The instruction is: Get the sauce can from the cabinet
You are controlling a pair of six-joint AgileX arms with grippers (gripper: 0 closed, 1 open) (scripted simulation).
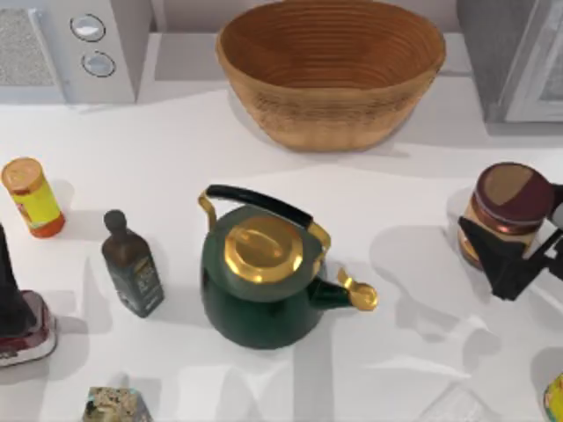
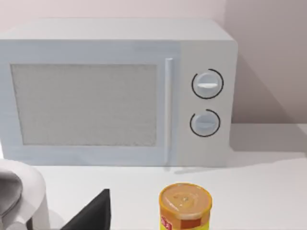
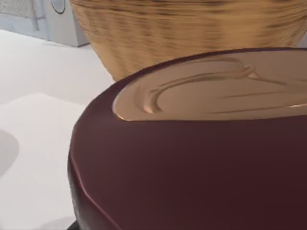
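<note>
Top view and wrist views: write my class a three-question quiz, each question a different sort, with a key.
1. True or false: the sauce can is held above the table, outside the cabinet.
2. Which gripper is at the can? A left B right
3. Fill in: between the bottle and the can stands a green ____.

Key: 1 true. 2 B, the right gripper; the left gripper is near the yellow container. 3 kettle.
</note>
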